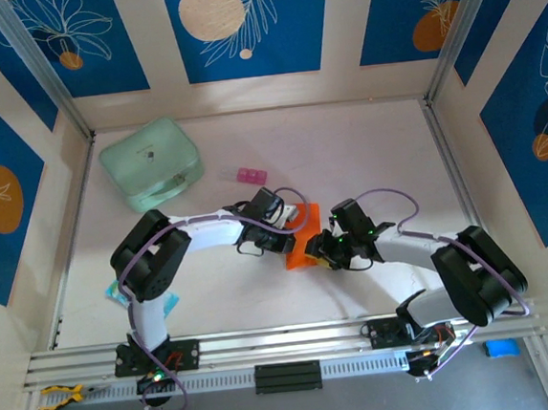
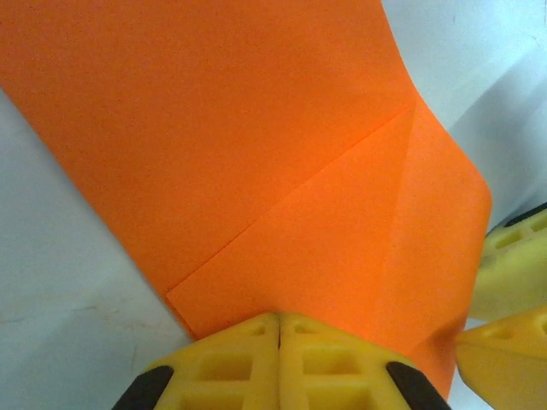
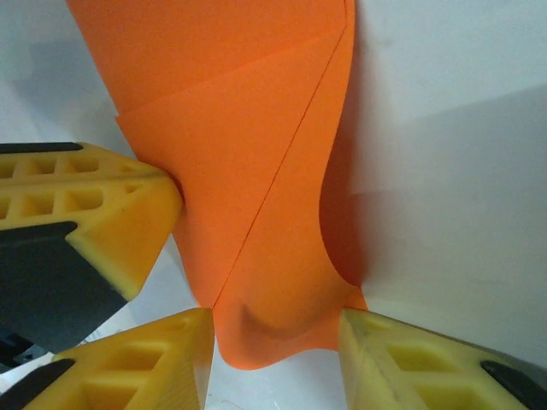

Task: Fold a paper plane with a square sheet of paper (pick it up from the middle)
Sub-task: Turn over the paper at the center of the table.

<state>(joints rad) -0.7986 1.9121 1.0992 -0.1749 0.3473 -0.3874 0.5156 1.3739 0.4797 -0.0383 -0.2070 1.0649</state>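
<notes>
Left wrist: paper (image 2: 256, 128) is pinched by left gripper (image 2: 279, 320); between right gripper's (image 3: 275, 329) parted jaws, the fold may be sprung.

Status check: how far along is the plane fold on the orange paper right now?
Done: the thin orange paper sheet has one diagonal flap folded over, its crease visible. In hand: the left gripper is shut on the sheet's edge; the right gripper is open around a curled corner. Left: the other folds; no pointed dart shape yet.
</notes>
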